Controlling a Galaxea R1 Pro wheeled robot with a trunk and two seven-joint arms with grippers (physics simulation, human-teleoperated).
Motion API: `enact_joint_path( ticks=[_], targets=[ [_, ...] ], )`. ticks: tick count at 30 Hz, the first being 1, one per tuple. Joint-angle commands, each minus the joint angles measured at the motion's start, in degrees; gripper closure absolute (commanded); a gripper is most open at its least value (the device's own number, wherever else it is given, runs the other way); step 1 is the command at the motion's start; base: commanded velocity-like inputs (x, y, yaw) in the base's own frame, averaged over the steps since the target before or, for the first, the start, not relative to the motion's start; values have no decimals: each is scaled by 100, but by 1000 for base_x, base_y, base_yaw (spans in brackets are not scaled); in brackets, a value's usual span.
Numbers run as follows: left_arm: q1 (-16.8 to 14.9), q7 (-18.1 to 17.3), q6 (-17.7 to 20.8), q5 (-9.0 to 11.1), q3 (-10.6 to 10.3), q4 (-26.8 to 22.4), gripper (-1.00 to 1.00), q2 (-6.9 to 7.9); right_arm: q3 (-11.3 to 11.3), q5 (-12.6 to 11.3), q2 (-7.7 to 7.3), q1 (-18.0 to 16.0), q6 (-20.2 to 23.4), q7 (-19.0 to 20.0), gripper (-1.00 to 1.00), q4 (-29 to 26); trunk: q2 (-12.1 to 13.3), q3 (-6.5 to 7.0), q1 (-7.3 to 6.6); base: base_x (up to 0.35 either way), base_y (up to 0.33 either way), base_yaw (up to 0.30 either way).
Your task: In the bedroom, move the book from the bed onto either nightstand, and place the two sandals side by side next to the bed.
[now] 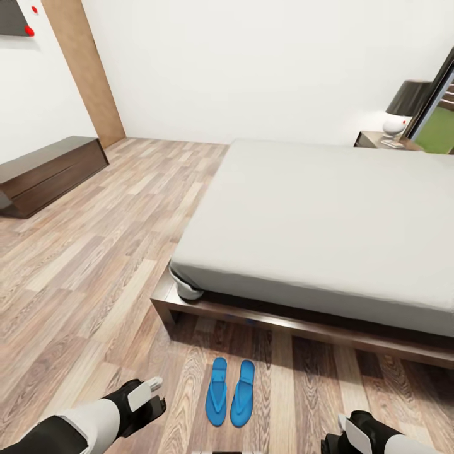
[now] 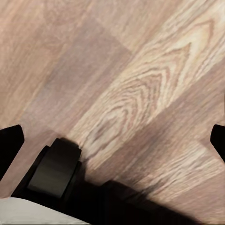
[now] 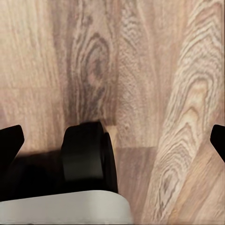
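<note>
Both hands hang low and empty over the floor (image 1: 94, 265): the left hand (image 1: 146, 392) and the right hand (image 1: 350, 435) each have their fingers spread apart, judging by the wrist views, where dark tips sit at opposite edges with bare planks between. Two blue sandals (image 1: 230, 392) lie side by side on the boards just beside the bed (image 1: 328, 214), toes away from it. No book is visible on the mattress; something flat rests on the far nightstand (image 1: 378, 140) under the lamp (image 1: 403, 104), too small to identify. With the wheels so near, a careless roll forward could nudge the sandals apart.
</note>
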Motion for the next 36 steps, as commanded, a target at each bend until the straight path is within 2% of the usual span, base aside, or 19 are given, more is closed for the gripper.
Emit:
enact_joint_path(
  ticks=[1,12,16,22,36],
  targets=[
    [31,16,12,52,-48,11,-100,0,35,-32,-6,0,21,-15,-100,-15,40,15,-23,0,0,0],
    [398,11,-182,52,-48,43,-100,39,35,-23,-11,61,-30,-14,-100,-15,481,212,-265,0,0,0],
    [596,15,-567,52,-48,56,-100,60,38,-16,-14,305,-380,-14,-100,-15,641,284,-353,0,0,0],
    [644,15,-701,52,-48,65,-100,63,43,-6,-15,412,-517,-14,-100,-15,882,392,-485,0,0,0],
    [655,15,-736,52,-48,134,-100,56,44,-5,8,473,-696,-18,-100,-15,1444,643,-792,0,0,0]
  ],
)
